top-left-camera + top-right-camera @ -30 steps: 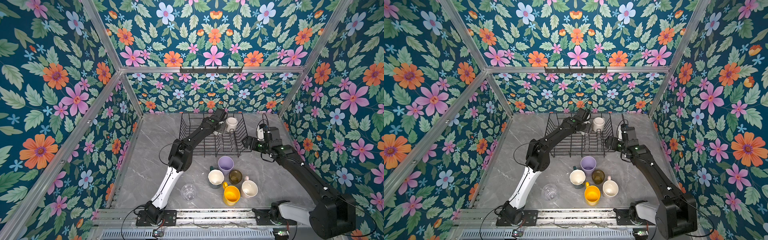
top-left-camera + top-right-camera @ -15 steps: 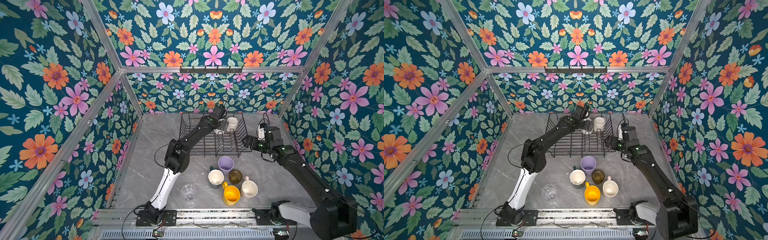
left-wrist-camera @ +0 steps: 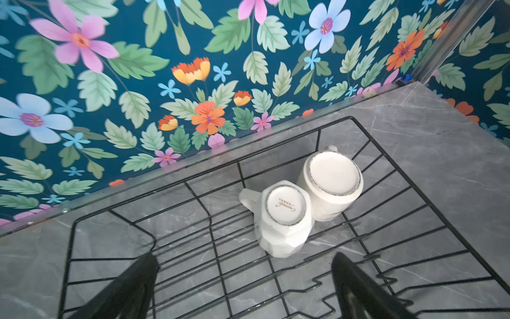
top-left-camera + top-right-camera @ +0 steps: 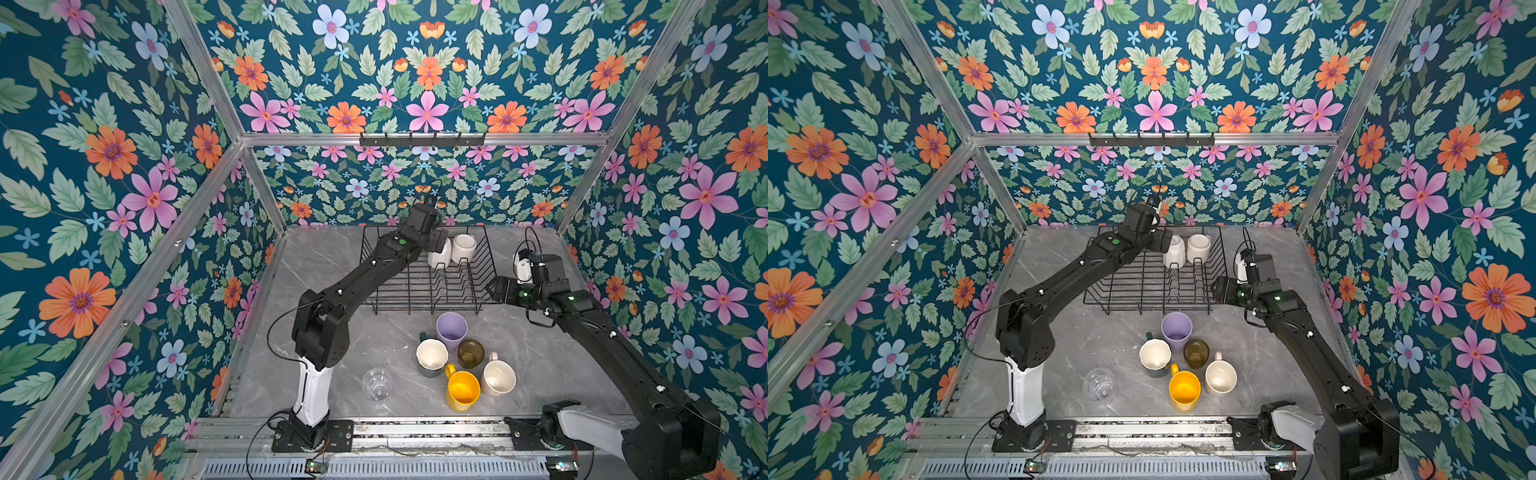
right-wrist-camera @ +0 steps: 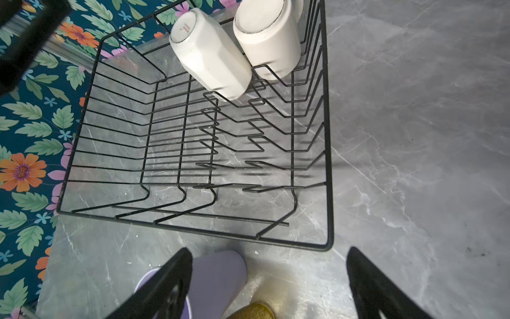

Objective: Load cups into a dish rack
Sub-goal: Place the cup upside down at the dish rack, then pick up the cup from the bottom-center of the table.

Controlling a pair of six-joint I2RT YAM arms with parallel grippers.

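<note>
Cups closest to the left gripper are 2 glazed white mugs, base-up in the far right corner of the dish rack. That gripper hangs over the rack just on their near side, its black fingers spread wide with nothing between them. The faceted white mug has angular sides and a small printed mark on its base. The round white mug, smooth-walled with a speckled foot ring, touches it on the right. The rack is a rectangular basket of thin black wire with zigzag divider prongs along its right half, set on the grey marble-look table.

The right gripper hovers by the rack's near right corner, fingers likewise wide apart and empty. On the near side of the rack, 5 cups stand upright in a tight cluster:
- lilac tumbler
- olive-brown glass
- dark green mug with a cream inside
- yellow mug
- cream mug with a pale pink handle

A clear glass stands apart to their left. The left arm reaches diagonally across the rack's left side, hiding that part in both top views.
</note>
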